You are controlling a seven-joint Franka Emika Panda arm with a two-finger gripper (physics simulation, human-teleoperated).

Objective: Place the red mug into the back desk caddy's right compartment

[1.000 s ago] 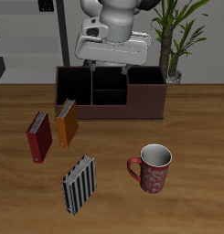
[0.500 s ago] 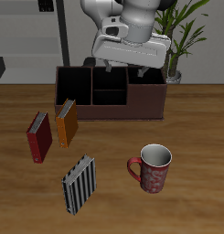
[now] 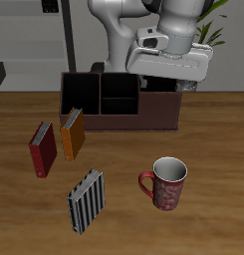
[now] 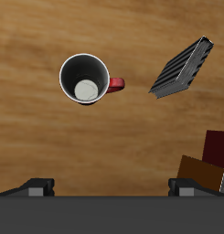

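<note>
The red mug (image 3: 167, 184) stands upright on the wooden table near its front edge, handle pointing toward the striped book. In the wrist view the mug (image 4: 86, 78) shows from above with its grey-white inside. The dark brown desk caddy (image 3: 119, 112) stands at the back of the table. Its wide end section (image 3: 159, 108) lies under my gripper (image 3: 168, 84). The gripper hangs high above that end of the caddy, well behind the mug. It is open and empty, with the fingertips far apart in the wrist view (image 4: 112, 187).
A dark red book (image 3: 42, 149) and an orange book (image 3: 73, 134) stand in front of the caddy. A black-and-white striped book (image 3: 87, 199) stands beside the mug and also shows in the wrist view (image 4: 182, 69). A potted plant (image 3: 193, 40) stands behind the caddy.
The gripper has moved sideways from over the caddy's middle to over its end near the plant, still open. The mug and books have not moved.
</note>
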